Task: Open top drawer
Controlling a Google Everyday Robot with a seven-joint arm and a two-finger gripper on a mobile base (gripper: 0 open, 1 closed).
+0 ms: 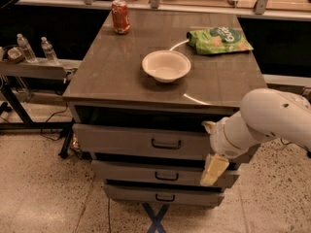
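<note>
The top drawer (121, 141) is the tallest and widest of three grey drawer fronts under the table top. Its small dark pull handle (166, 143) sits at the middle of the panel. A dark gap shows between the panel and the table top. My gripper (213, 163) is at the end of the white arm (272, 118), which comes in from the right. It hangs in front of the right end of the top drawer's panel, to the right of the handle and a little lower, with cream tips pointing down and left. It holds nothing that I can see.
On the grey table top (116, 76) stand a white bowl (165, 65), a red can (120, 16) and a green snack bag (218, 39). Two narrower drawers (146, 174) sit below. A side shelf with water bottles (36, 48) is at left. A blue floor cross (156, 217) lies in front.
</note>
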